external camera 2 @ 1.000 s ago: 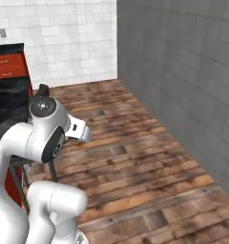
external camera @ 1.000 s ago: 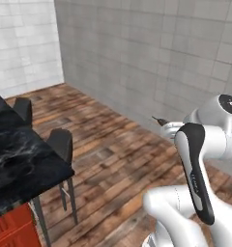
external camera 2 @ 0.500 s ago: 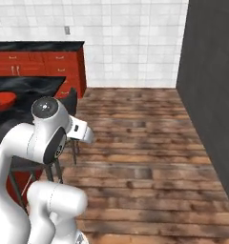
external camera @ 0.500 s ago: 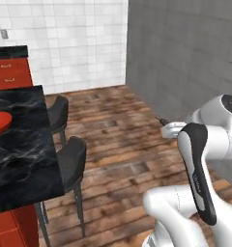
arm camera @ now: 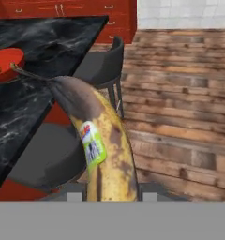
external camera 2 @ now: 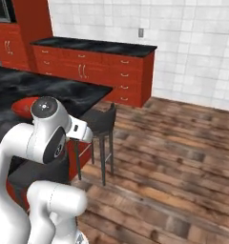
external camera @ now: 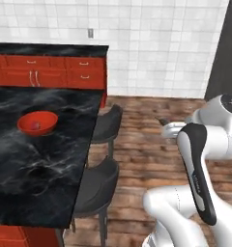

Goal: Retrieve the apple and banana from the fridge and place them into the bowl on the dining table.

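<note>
Holding the banana (arm camera: 102, 154) for sure: in the hand view it fills the middle of the frame, yellow with brown blotches, a sticker and a dark stem end pointing to the upper left. The gripper (arm camera: 108, 197) at the bottom edge is partly closed, jaws either side of the fruit. Over in the left base view the red bowl (external camera: 37, 123) sits at centre left on the black marble dining table (external camera: 45, 169), with something small and round inside it. Two dark stools (external camera: 96, 185) stand along the table's right edge.
</note>
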